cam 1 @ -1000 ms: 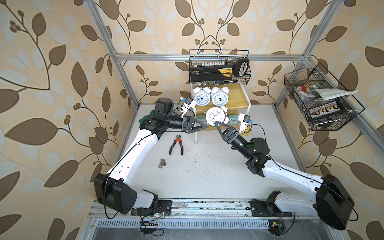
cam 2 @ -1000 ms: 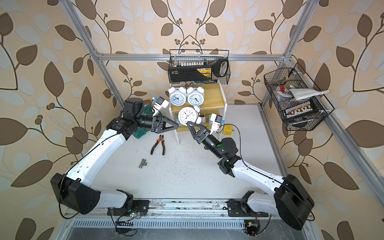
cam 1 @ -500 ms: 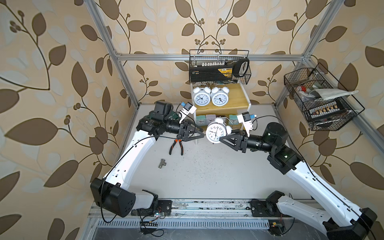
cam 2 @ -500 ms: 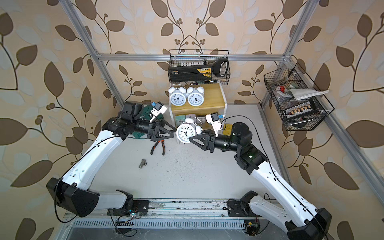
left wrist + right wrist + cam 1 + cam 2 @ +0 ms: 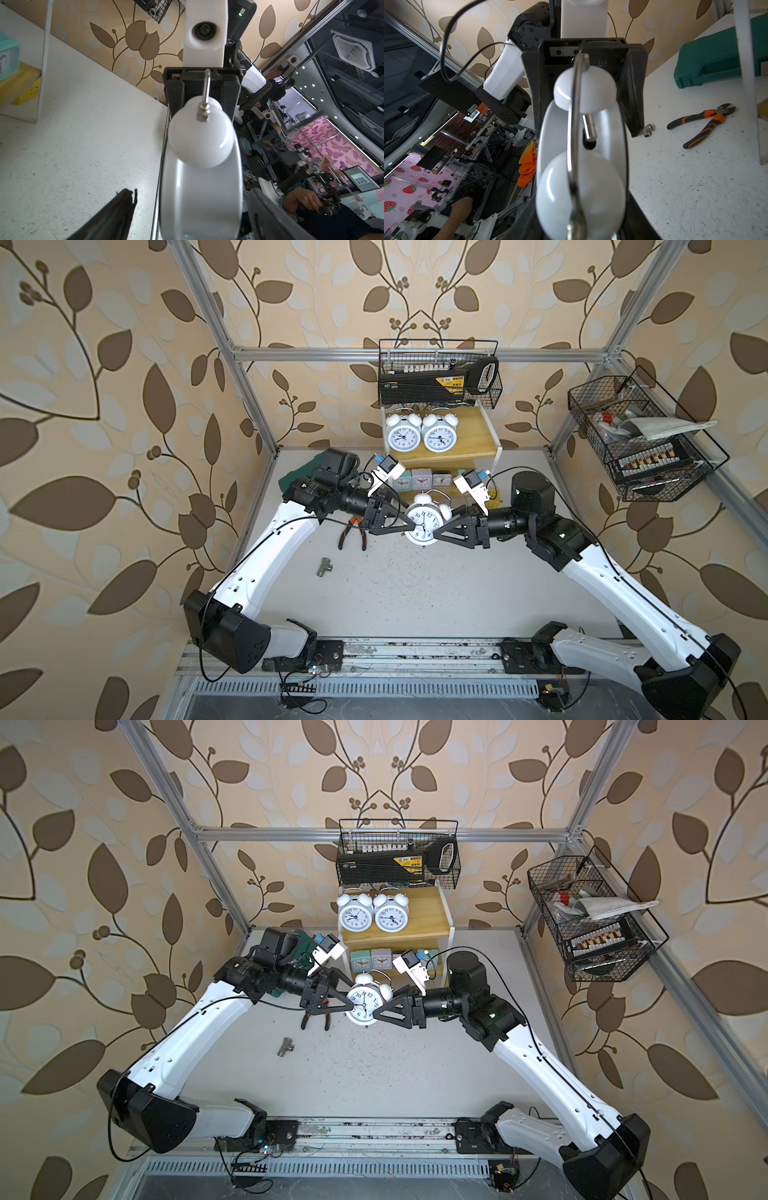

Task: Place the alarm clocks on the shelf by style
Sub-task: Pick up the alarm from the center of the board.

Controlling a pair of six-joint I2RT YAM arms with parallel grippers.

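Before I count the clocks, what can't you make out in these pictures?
- Square clocks on the shelf, lower tier: both top views, partly hidden behind wrist cameras; count unsure.
- Front twin-bell clock: dial unseen, edge-on in both wrist views.
- Side wire basket: contents too small to identify in top views.

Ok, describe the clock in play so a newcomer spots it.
Find the shelf at the back wall. Just before it, a round white twin-bell clock hangs between the left gripper and right gripper. Its two lookalikes stand side by side up on the shelf; this one is off it.
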